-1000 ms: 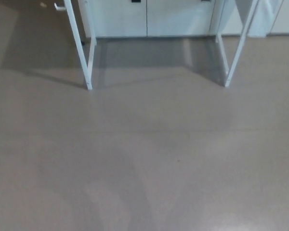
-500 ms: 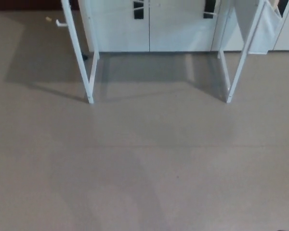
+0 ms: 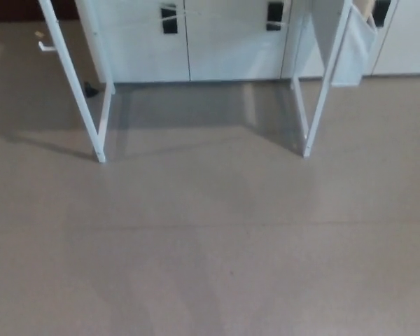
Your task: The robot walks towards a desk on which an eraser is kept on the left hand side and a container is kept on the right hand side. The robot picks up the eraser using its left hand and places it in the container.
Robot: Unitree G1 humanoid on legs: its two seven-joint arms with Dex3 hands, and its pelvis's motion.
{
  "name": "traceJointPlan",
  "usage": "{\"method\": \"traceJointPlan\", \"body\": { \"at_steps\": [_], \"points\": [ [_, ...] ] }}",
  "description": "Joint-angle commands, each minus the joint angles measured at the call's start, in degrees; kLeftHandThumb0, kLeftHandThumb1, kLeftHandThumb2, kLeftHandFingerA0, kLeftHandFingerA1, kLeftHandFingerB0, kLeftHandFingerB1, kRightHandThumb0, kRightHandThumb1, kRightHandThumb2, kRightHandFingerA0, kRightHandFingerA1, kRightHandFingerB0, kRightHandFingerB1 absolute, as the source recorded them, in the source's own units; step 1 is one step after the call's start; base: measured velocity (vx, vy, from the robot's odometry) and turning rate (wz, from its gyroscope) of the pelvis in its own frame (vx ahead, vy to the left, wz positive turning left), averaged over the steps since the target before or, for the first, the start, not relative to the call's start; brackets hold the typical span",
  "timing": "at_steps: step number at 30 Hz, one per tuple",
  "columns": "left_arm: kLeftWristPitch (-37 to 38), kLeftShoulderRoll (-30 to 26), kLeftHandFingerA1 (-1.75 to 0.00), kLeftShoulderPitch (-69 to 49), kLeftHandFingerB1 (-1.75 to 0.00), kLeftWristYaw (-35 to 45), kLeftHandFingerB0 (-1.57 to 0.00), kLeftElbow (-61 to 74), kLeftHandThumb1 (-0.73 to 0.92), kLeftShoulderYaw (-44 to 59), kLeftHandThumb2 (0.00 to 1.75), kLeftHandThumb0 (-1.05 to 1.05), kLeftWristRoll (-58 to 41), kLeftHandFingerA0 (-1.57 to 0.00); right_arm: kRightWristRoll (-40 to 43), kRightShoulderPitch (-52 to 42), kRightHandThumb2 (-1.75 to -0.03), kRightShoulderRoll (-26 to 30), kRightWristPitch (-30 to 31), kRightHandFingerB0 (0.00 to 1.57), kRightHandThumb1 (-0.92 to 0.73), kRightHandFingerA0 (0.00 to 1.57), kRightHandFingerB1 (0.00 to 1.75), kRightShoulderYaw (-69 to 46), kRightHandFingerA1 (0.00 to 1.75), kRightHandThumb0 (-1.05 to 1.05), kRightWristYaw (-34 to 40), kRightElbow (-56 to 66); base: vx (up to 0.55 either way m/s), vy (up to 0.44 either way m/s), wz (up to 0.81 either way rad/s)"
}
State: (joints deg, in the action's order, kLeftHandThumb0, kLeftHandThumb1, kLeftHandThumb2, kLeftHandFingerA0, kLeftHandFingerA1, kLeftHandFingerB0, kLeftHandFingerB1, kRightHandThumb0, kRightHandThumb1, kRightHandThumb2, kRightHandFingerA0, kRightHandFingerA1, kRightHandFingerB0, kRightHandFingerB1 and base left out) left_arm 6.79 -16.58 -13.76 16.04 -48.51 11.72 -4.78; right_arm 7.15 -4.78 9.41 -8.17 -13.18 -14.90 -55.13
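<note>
Grey floor [image 3: 210, 245], white desk legs [image 3: 98, 133]; neither robot hand visible, state unknowable.

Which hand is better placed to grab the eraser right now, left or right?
Neither can be judged: no hand shows. The desk legs, floor and cabinets are visible, not the desktop or eraser. The task assigns the left; walking closer comes first.

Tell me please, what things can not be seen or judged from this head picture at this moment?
- Desk top, eraser and container: cut off by the top edge of the head view; only the white desk legs show.
- Both robot hands: out of the frame.
- Small dark thing on the floor by the cabinet: too small and blurred to name.
- White panel at upper right: partly cut off by the edge.
</note>
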Motion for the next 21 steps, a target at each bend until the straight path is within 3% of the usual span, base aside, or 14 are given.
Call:
{"method": "traceJointPlan", "body": {
  "at_steps": [1,9,11,14,15,17,21],
  "points": [
    [1.48,-1.14,-0.44,-0.49,-0.33,-0.56,-0.36,0.67,0.56,-0.08,0.57,-0.31,0.58,-0.49,-0.14,-0.39,-0.52,0.62,-1.82,0.51,-0.43,0.63,0.55,0.08,0.66,-0.13,0.34,0.03,0.27,0.038,0.19],
    [3.00,-1.71,-0.46,0.42,-0.33,0.46,-0.35,-1.57,0.59,-0.01,0.59,-0.37,0.19,-0.49,0.20,-0.12,-0.52,0.36,-2.31,0.50,-0.43,0.62,0.57,0.05,0.68,-0.13,-0.03,-0.57,0.17,-0.157,0.04],
    [2.36,-1.70,-0.47,0.16,-0.33,0.27,-0.34,-0.50,0.60,-0.04,0.59,-0.37,0.14,-0.55,0.11,-0.42,-0.52,0.28,-2.77,0.51,-0.42,0.62,0.57,0.07,0.68,-0.13,0.12,-0.48,0.24,-0.347,0.16],
    [2.17,-1.88,-0.46,0.12,-0.33,0.46,-0.33,-0.53,0.61,-0.12,0.60,-0.37,0.23,-0.51,-0.04,-0.84,-0.52,0.15,-3.56,0.51,-0.43,0.66,0.57,0.08,0.68,-0.14,0.29,-0.79,0.33,-0.162,0.24],
    [2.03,-1.85,-0.46,0.08,-0.33,0.43,-0.34,-0.47,0.61,-0.09,0.59,-0.37,0.18,-0.52,-0.10,-0.96,-0.61,0.09,-3.61,0.50,-0.39,0.69,0.61,0.07,0.73,-0.19,0.51,-0.78,0.26,-0.250,0.21],
    [1.03,-1.70,-0.46,-0.19,-0.32,0.58,-0.33,0.50,0.60,0.12,0.58,-0.36,-0.24,-0.53,-0.09,-0.82,-0.52,0.06,-3.70,0.51,-0.43,0.64,0.58,0.01,0.68,-0.14,0.57,-1.17,0.23,-0.253,-0.01],
    [0.44,-1.50,-0.47,-0.26,-0.32,1.37,-0.31,0.87,0.60,0.74,0.58,-0.37,-1.14,-0.51,-0.60,-0.76,-0.52,0.14,-3.66,0.52,-0.42,0.65,0.57,0.44,0.68,-0.15,1.15,-1.38,0.23,-0.173,-0.06]
  ]
}}
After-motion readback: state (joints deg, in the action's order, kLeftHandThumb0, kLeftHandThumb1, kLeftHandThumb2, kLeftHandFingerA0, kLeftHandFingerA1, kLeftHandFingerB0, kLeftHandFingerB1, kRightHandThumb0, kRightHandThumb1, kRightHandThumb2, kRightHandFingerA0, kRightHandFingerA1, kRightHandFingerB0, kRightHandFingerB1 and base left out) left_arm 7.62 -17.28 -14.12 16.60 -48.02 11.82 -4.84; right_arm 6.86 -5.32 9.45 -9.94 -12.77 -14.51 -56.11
